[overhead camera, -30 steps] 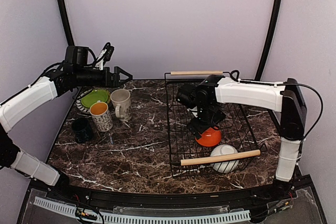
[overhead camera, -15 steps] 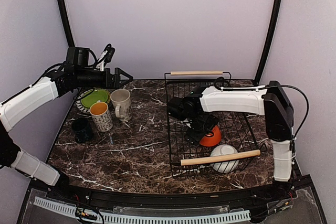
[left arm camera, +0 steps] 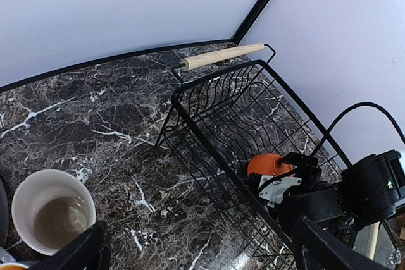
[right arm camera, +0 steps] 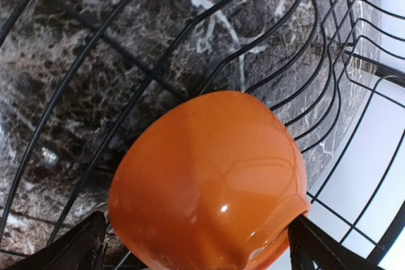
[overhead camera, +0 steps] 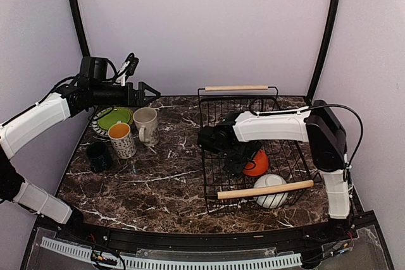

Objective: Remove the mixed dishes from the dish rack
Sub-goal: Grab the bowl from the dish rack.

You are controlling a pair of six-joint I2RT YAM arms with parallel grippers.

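The right end effector (right arm camera: pixel 196 246) is open, one finger at each side of the orange bowl (right arm camera: pixel 204 175), whose outer wall faces the wrist camera; whether the fingers touch it I cannot tell. The bowl lies tipped on the wire floor of the rack (overhead camera: pixel 204 150), about midway along it. A white bowl (overhead camera: pixel 275 201) sits in the rack's near right corner, partly behind the near wooden handle (overhead camera: pixel 266 189). The rack stands on the right half of the tabletop (overhead camera: pixel 164 181).

The left end effector (overhead camera: pixel 152 91) is open and holds nothing; it hangs in the air above the far left. Below it stand a cream mug (overhead camera: pixel 146 123), an orange-lined mug (overhead camera: pixel 121 138) and a dark cup (overhead camera: pixel 98 155); behind them a green plate (overhead camera: pixel 114 117) lies on a patterned plate (overhead camera: pixel 98 126).
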